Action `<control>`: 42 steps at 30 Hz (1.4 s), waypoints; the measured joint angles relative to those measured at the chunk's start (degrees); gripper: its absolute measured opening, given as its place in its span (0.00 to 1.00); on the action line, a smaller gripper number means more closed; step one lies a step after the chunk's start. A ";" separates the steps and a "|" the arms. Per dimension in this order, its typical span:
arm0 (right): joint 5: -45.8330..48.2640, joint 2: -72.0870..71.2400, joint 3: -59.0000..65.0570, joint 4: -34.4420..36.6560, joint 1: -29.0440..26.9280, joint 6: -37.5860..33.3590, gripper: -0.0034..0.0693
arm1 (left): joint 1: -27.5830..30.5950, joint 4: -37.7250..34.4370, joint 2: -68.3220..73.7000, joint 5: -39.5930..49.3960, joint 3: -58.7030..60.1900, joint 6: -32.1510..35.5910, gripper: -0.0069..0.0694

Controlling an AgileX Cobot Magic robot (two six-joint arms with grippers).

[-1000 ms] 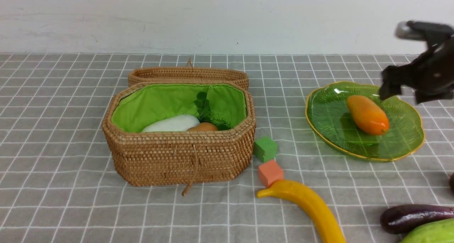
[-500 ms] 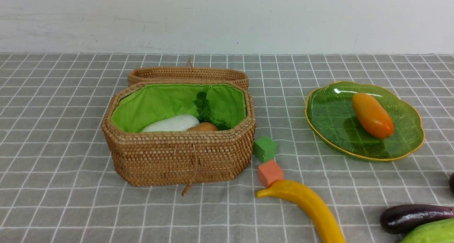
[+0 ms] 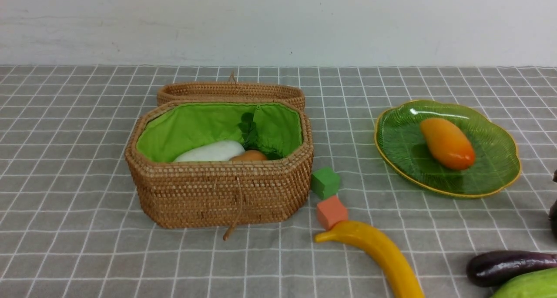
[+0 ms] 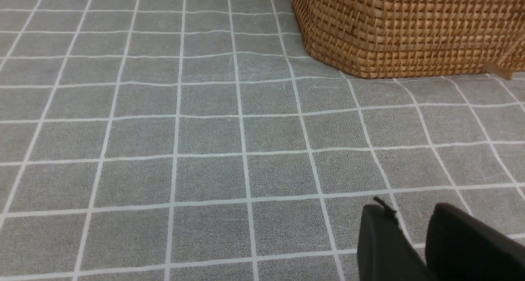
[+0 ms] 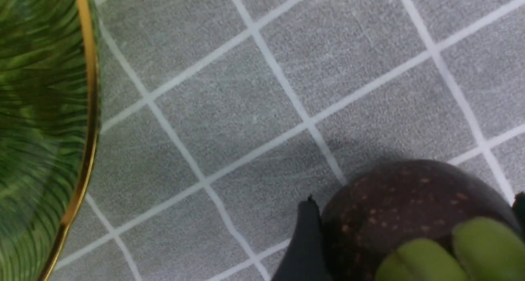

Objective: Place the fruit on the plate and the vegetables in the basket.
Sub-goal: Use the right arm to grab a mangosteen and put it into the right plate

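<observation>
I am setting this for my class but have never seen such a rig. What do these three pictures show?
This is a two-armed robot. The front view looks forward from between its arms: a basket holding a radish and potato, a plate with a mango, a green cube, an orange cube, a banana, an eggplant, a cucumber. The other two come from wrist cameras. The left end effector is slightly open and empty. The right end effector straddles a dark round fruit; whether it grips is unclear.

Green cube (image 3: 325, 182): one, foam.
Orange cube (image 3: 331, 211): one, foam, just in front of the green cube.
Grey checked cloth (image 3: 65, 180): spread beneath the green cube.
White wall (image 3: 278, 24): far behind the green cube.
</observation>
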 joint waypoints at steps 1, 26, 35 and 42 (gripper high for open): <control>0.25 0.00 -0.28 -0.26 0.00 0.00 0.82 | 0.00 0.00 0.00 0.00 0.00 0.00 0.32; -11.66 9.38 -23.49 18.11 13.19 -17.34 0.82 | 0.00 0.00 0.00 0.00 0.00 0.00 0.34; -12.02 11.92 -23.49 17.16 13.14 -16.33 0.89 | 0.00 0.00 0.00 0.00 0.00 0.00 0.35; -9.70 9.65 -23.49 15.09 13.14 -15.75 0.98 | 0.00 0.00 0.00 0.00 0.00 0.00 0.35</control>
